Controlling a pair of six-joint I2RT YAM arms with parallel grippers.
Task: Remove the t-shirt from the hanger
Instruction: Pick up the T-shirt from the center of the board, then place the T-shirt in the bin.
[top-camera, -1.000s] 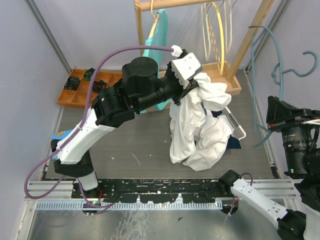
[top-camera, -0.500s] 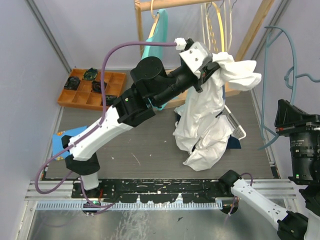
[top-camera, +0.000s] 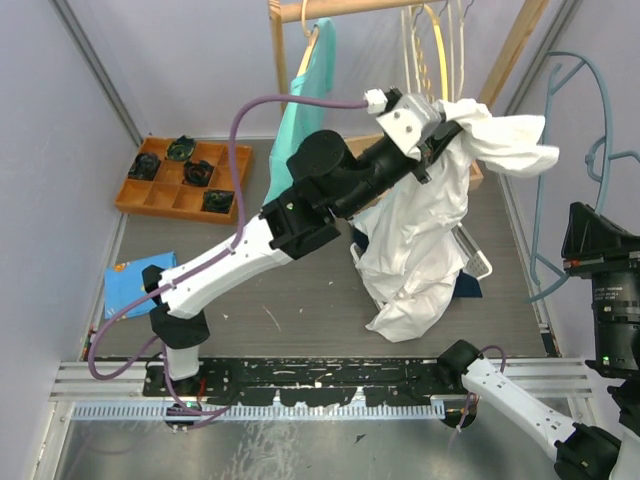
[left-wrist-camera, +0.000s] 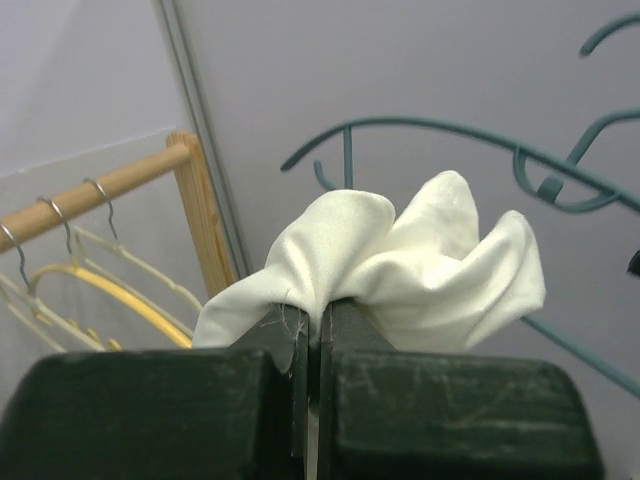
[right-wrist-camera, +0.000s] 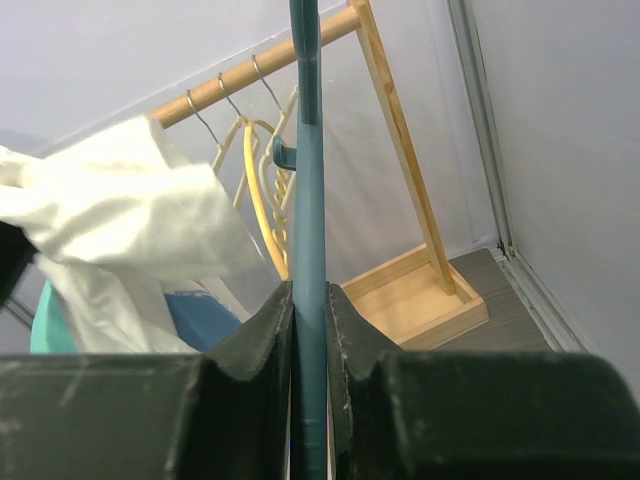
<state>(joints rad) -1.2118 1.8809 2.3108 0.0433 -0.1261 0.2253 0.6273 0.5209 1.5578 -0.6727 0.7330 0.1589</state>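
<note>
My left gripper (top-camera: 437, 128) is raised high at the back of the table, shut on a bunch of the white t-shirt (top-camera: 420, 240). The shirt hangs from it down to the table, one sleeve sticking out to the right. In the left wrist view the cloth (left-wrist-camera: 400, 265) bulges out above the closed left gripper (left-wrist-camera: 318, 312). The teal wire hanger (top-camera: 580, 170) is held up at the far right, with no cloth on it in the top view. In the right wrist view my right gripper (right-wrist-camera: 309, 300) is shut on the hanger's bar (right-wrist-camera: 307, 180).
A wooden rack (top-camera: 300, 12) at the back carries a teal garment (top-camera: 300, 110) and several bare cream and yellow hangers (top-camera: 432, 70). An orange compartment tray (top-camera: 150, 195) sits at the back left. A blue item (top-camera: 130, 280) lies at the left. A white wire frame (top-camera: 478, 262) lies under the shirt.
The left gripper has lifted the t-shirt up and to the right, stretching it taller. The right arm has carried the hanger to the right, away from the shirt.
</note>
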